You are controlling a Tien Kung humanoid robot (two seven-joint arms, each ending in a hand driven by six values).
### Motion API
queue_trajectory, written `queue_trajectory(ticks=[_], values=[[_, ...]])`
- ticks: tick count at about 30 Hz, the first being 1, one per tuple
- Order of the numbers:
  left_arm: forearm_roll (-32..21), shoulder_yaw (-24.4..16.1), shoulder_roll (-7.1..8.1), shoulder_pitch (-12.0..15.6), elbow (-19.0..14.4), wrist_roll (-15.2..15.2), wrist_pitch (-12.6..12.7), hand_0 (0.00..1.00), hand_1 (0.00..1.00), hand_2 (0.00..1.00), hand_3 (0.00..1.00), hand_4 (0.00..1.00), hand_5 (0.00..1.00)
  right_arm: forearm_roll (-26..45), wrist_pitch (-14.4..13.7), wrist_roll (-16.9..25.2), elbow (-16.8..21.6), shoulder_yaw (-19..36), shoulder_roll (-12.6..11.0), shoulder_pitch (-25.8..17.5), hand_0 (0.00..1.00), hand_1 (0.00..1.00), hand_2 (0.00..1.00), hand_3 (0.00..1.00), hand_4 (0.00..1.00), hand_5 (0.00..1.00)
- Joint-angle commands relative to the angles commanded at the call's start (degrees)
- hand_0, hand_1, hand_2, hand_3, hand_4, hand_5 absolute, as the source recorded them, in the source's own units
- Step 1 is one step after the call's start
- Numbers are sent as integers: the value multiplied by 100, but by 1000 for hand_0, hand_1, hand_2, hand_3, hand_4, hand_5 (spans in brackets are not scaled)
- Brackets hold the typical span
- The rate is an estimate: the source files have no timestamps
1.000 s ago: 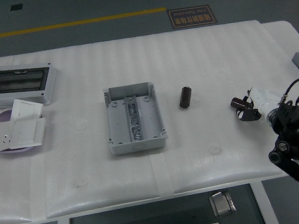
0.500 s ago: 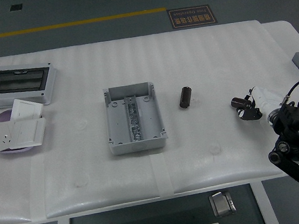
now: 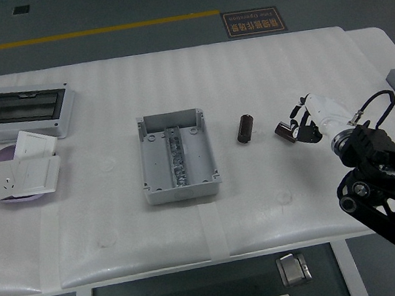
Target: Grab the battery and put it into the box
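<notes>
Battery: lying at 3 o'clock of open grey box.
Right hand: at 3 o'clock of battery, fingers loosely curled, holding a second dark cylinder.

I see one floor sign beyond my tabletop, dark with pale print, upside down to me and too small to read.

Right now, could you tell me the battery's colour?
Dark brown-black, seen in the head view: battery.

Right arm: black jointed links, looped black cable; white-shelled hand, dark fingers.
</notes>
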Motion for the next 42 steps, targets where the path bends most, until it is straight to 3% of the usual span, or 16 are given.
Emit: queue_trajectory(ticks=[6,16,17,21,22,23,28,29,42], values=[[-5,7,2,1,1,4,-9,594,658,533,570,588,62,-28,45,0,-131,-203,118,213,240,383,371,582,459,182],[1,9,9,6,2,22,-35,594,659,533,569,588,64,-175,959,0,-678,-336,207,470,238,382,375,595,477,204],[-3,12,9,5,2,23,-37,594,659,533,568,588,64,-166,1034,0,-710,-346,219,482,273,445,451,638,710,349],[-8,18,6,-2,4,23,-44,594,659,533,568,588,64,-129,1303,0,-788,-366,272,503,273,445,451,638,710,349],[-11,20,7,-3,5,22,-45,594,659,533,568,588,64,-127,1335,0,-791,-366,279,503,273,445,451,638,710,349],[-8,18,7,-5,5,22,-45,594,658,533,568,587,64,-127,1360,0,-790,-366,283,503,404,670,719,889,950,564],[6,8,7,-9,4,24,-49,594,658,533,568,587,64,-135,1431,0,-740,-346,279,497,404,670,719,889,950,564],[6,8,7,-10,4,24,-50,593,658,533,568,586,64,-135,1438,0,-729,-340,277,494,474,772,840,998,993,609],[8,6,-3,-21,1,30,-54,593,658,531,569,586,64,-138,1414,0,-586,-150,222,484,467,766,830,998,998,645]])
